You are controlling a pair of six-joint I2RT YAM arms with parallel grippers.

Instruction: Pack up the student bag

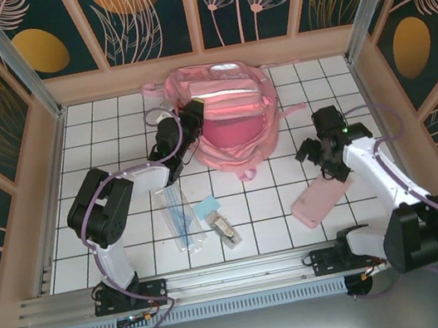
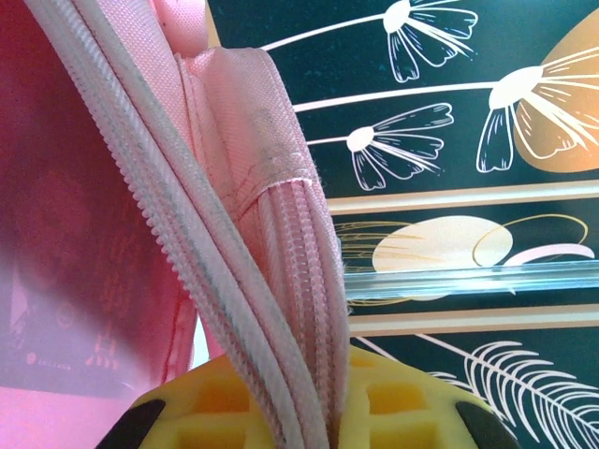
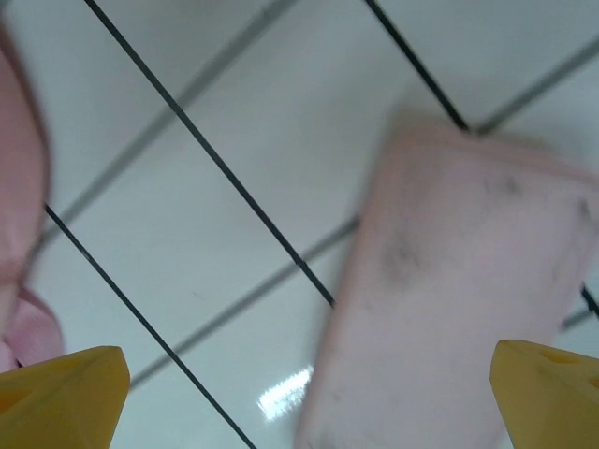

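Bag (image 1: 228, 120) open, rim pinched in left gripper (image 1: 196, 114). Right gripper (image 1: 320, 162) wide, empty, pouch (image 1: 322, 200) just beneath. Pouch, clear case (image 1: 179, 217), small items (image 1: 226, 232) unpacked; most left.

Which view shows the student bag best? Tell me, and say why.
Top external: the whole student bag is in frame there. The left wrist gives a close-up of its zipper edge, pinched in the left tool.

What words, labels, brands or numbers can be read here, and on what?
No text reads clearly.
On the student bag, left wrist view, faint pale print: too blurred to read.
On the tiled table, a small packet: any markings too small.
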